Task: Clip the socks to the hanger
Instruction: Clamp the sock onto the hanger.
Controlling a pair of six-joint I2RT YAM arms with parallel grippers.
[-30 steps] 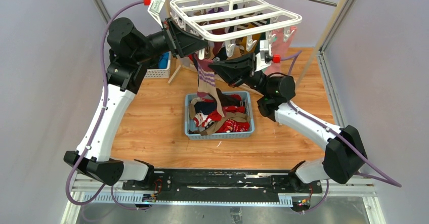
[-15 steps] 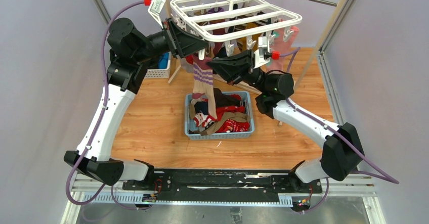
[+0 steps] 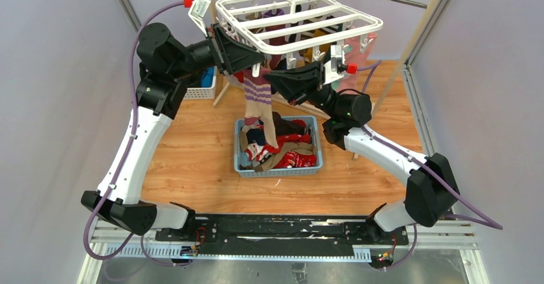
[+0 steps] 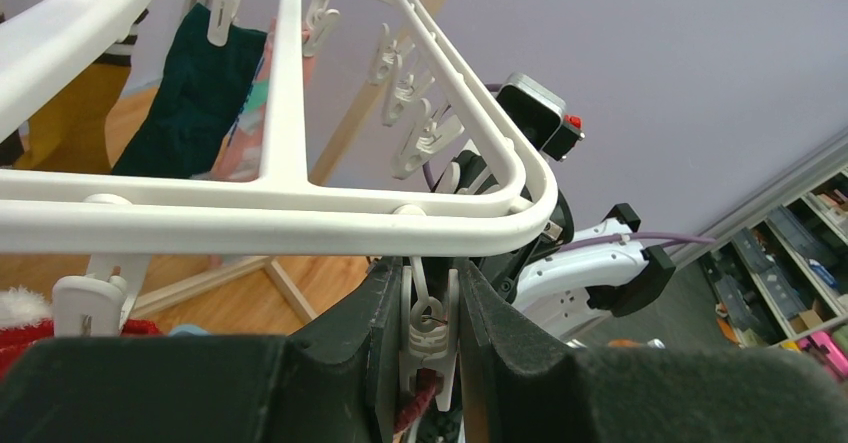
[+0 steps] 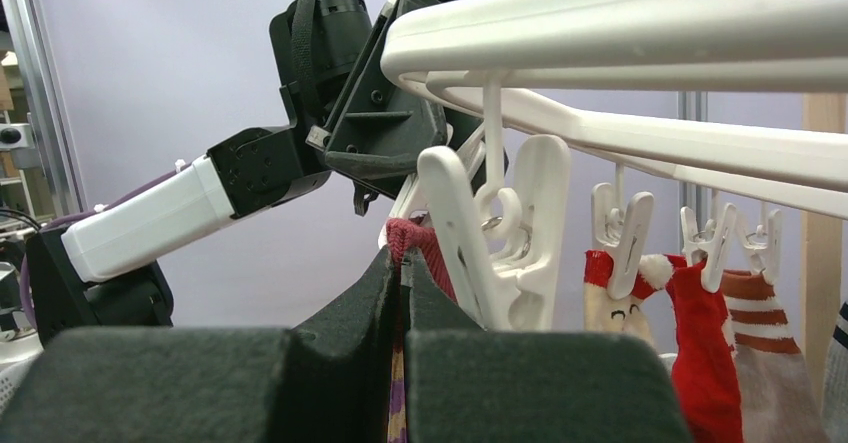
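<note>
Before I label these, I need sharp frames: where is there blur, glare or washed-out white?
Top external: sharp, soft glare on the table. Left wrist: hanger crisp, left pincer dark and soft. Right wrist: hanger bar nearly washed out, right pincer blurred.
</note>
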